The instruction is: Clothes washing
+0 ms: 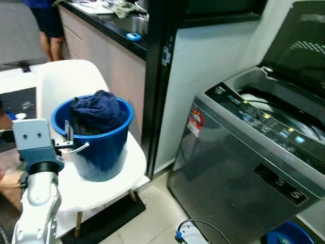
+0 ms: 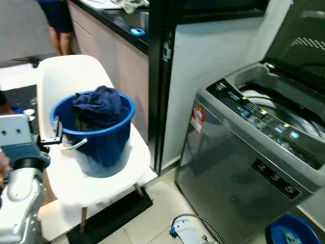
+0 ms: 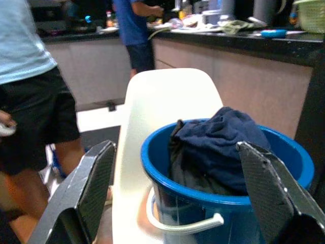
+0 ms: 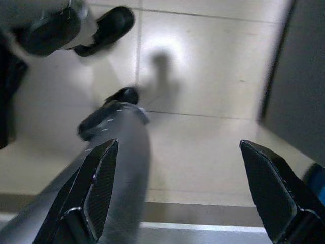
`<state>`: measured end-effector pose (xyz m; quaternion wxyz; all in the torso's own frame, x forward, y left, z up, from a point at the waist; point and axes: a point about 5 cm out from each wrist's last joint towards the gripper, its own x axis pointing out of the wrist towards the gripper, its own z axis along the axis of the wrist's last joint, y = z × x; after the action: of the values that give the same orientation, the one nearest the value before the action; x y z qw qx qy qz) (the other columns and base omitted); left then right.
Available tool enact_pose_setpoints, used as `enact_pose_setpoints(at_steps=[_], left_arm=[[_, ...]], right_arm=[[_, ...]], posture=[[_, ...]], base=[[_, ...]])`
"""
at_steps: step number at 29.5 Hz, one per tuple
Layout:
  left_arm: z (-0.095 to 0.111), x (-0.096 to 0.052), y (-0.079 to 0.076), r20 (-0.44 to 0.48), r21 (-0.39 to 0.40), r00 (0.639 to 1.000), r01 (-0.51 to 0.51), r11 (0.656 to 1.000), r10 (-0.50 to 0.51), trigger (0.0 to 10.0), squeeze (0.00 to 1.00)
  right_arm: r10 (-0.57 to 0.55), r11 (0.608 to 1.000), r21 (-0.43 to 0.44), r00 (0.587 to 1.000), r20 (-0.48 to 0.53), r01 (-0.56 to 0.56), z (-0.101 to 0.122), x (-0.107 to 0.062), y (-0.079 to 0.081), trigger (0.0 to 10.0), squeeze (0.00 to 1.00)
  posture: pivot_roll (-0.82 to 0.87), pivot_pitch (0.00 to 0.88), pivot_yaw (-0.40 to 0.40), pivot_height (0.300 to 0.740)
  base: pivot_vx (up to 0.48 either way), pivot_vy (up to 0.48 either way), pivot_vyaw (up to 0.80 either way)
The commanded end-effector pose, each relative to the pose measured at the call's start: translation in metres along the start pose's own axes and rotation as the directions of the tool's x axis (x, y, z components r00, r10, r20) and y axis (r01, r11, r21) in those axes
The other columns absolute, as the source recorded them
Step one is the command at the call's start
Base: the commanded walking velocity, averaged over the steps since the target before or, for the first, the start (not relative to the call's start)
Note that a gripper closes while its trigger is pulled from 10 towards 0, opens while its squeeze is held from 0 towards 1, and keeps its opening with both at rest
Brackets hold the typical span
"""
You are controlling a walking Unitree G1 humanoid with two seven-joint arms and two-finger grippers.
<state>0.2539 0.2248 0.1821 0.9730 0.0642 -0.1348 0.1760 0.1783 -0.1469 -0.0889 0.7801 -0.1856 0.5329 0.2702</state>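
One blue bucket [image 1: 99,147] of dark clothes [image 1: 97,113] sits on the white chair [image 1: 71,81], left of the open washer [image 1: 264,147]. My left gripper [image 3: 177,198] hovers just beside the bucket, jaws wide. My right gripper [image 4: 177,193] hangs over the floor [image 4: 203,76], jaws also wide.

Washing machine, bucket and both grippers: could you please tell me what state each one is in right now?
Washing machine: lid raised, drum open.
Blue bucket: upright on the white chair, filled with dark clothes, handle down.
Left gripper: open, facing the bucket.
Right gripper: open, pointing at the floor.
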Motion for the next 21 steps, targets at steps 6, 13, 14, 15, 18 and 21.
enact_pose_setpoints(at_steps=[6,13,14,15,18,21], left_arm=[[-0.0023,0.0015,-0.0007,-0.007,-0.008,1.0,-0.002,1.0,0.002,10.0,0.0],[-0.0006,0.0021,0.0007,0.002,-0.022,1.0,0.001,1.0,-0.001,10.0,0.0],[-0.0006,0.0021,0.0007,0.002,-0.022,1.0,0.001,1.0,-0.001,10.0,0.0],[-0.0006,0.0018,0.0002,0.002,-0.024,1.0,0.004,1.0,-0.004,10.0,0.0],[-0.001,0.0013,-0.0002,0.001,-0.028,1.0,0.009,1.0,-0.009,10.0,0.0],[-0.0013,0.0006,-0.0009,0.002,-0.039,1.0,0.016,0.999,-0.016,10.0,0.0]], right_arm=[[-0.005,1.0,0.001,1.0,-0.019,0.005,-0.0047,0.0001,0.0006,10.0,0.0],[-0.03,1.0,-0.008,0.999,-0.031,0.03,-0.0111,-0.0007,-0.0018,10.0,0.0],[-0.03,1.0,-0.008,0.999,-0.031,0.03,-0.0111,-0.0007,-0.0018,10.0,0.0],[-0.039,0.999,-0.004,0.999,-0.034,0.039,-0.0117,-0.0009,-0.0028,10.0,0.0],[-0.044,0.999,-0.002,0.998,-0.033,0.044,-0.0118,-0.001,-0.0033,10.0,0.0],[-0.047,0.999,0.002,0.998,-0.032,0.047,-0.0117,-0.0011,-0.0037,10.0,0.0]], posture=[[0.3,0.0,-0.13,0.74],[0.3,0.0,-0.13,0.74],[0.3,0.0,-0.13,0.74],[0.3,0.0,-0.13,0.74],[0.3,0.0,-0.13,0.74],[0.3,0.0,-0.13,0.74]], base=[[0.0,0.0,0.8],[0.0,0.0,0.67],[0.0,0.0,0.49],[0.0,0.0,0.0],[0.0,0.0,0.0],[0.0,0.0,0.0]])
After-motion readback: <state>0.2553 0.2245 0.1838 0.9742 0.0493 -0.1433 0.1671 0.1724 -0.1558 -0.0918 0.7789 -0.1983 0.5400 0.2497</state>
